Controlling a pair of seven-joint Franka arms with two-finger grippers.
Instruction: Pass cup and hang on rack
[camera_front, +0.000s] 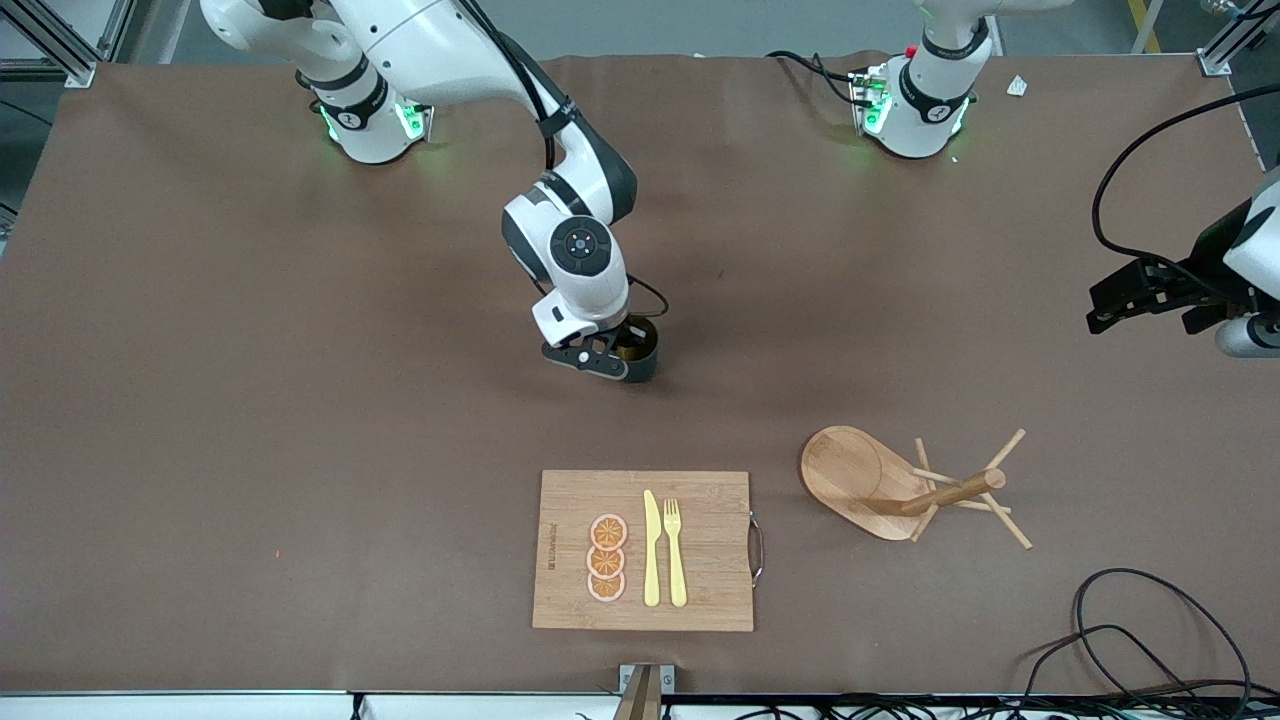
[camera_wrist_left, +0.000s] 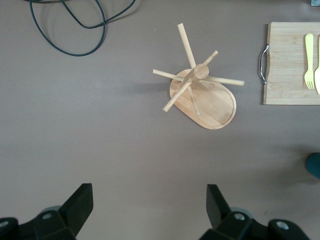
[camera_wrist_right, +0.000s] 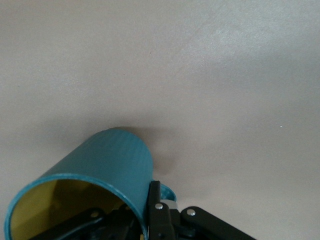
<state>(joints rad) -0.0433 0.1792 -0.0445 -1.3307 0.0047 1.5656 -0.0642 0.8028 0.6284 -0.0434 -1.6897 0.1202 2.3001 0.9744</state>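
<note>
Cup (camera_front: 640, 352) mid-worktop (camera_front: 300, 420), farther from the front camera than the board (camera_front: 643, 550), pinched at the rim by the right end effector (camera_front: 612, 357). Rack (camera_front: 905, 485) upright beside the board. Left end effector (camera_wrist_left: 150, 212) spread wide, over the left arm's end.

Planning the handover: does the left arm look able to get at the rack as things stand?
Probably yes. The left end effector hangs open above bare table near the rack, nothing between them; the right end effector holds the cup elsewhere.
</note>
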